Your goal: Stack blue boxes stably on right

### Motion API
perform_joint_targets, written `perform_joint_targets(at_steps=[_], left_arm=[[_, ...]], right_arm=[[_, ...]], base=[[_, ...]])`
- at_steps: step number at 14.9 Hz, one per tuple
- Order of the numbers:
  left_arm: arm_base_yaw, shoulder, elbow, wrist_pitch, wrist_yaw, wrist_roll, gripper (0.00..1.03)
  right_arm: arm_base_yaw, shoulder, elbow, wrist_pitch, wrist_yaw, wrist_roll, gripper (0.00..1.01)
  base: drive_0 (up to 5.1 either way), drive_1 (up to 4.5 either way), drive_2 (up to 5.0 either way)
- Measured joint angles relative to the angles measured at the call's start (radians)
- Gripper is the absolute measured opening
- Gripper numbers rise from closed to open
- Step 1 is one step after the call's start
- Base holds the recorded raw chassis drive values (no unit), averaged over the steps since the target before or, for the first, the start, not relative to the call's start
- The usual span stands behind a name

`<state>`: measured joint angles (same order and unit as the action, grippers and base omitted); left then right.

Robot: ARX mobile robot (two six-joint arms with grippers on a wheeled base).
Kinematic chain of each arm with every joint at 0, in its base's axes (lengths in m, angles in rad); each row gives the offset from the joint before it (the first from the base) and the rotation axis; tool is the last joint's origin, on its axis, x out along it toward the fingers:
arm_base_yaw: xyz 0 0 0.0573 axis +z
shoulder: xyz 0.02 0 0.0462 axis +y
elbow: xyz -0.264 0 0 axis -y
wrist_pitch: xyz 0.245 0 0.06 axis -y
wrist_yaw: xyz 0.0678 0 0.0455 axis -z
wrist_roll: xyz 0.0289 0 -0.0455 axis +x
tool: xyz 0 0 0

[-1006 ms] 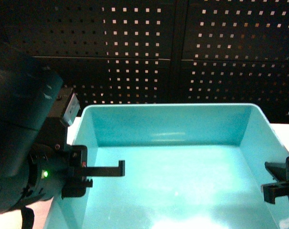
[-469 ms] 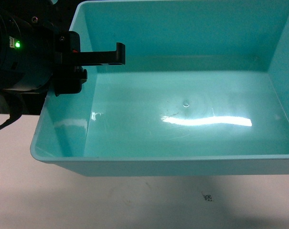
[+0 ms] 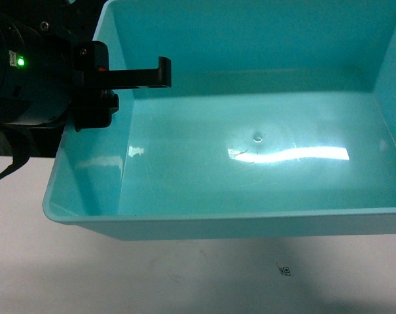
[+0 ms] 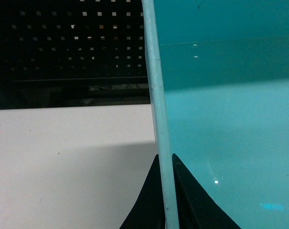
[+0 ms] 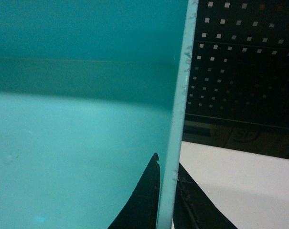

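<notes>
Head view, left: the left gripper [image 3: 119,75] grips the left wall of the turquoise tub [image 3: 217,226]. One dark finger [image 3: 145,72] reaches over the rim into the tub's interior, and the gripper body, with a green indicator light [image 3: 19,61], lies outside the wall. In the left wrist view the two fingertips [image 4: 149,200] stand either side of the tub's pale rim [image 4: 158,124], pressed close against it: the left gripper [image 4: 165,200] is nearly closed, with only the thin wall between its jaws. To the outer side of this gripper lies a white table surface [image 4: 63,162], and beyond that a dark perforated panel [image 4: 72,43].

Centre: the tub's smooth floor [image 3: 263,157] spreads away from the left gripper towards the right, carrying a bright streak of reflected light and a small central moulding mark. The tub's near wall shows above the white tabletop [image 3: 152,281], on which a small printed marker [image 3: 285,269] lies below the tub's front edge.

Right: the right gripper lies outside the head view. In the right wrist view the right gripper [image 5: 167,200] straddles the tub's right wall [image 5: 180,105], one dark finger [image 5: 144,200] inside and one outside, drawn in tight on the rim. Beyond its outer finger are the table [image 5: 240,191] and the perforated panel [image 5: 249,57].
</notes>
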<state>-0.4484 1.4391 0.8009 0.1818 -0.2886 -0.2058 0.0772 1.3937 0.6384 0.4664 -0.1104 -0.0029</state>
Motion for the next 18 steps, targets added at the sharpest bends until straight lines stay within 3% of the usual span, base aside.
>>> perform_joint_targets(at_steps=[3,6,18], left_arm=[[-0.003,0.0,-0.011,0.041,-0.01,0.008,0.02],[-0.007,-0.014,-0.024,0.082,-0.036,0.048,0.02],[-0.007,-0.015,-0.026,0.082,-0.038,0.05,0.02]], right_arm=[[-0.002,-0.002,-0.001,0.02,-0.001,0.0,0.07],[-0.005,-0.003,-0.001,0.05,0.002,0.0,0.07],[-0.005,-0.003,-0.001,0.049,0.001,0.002,0.07]], base=[[0.0,0.0,0.0],[0.0,0.0,0.0],[-1.6,-1.64,-1.6]])
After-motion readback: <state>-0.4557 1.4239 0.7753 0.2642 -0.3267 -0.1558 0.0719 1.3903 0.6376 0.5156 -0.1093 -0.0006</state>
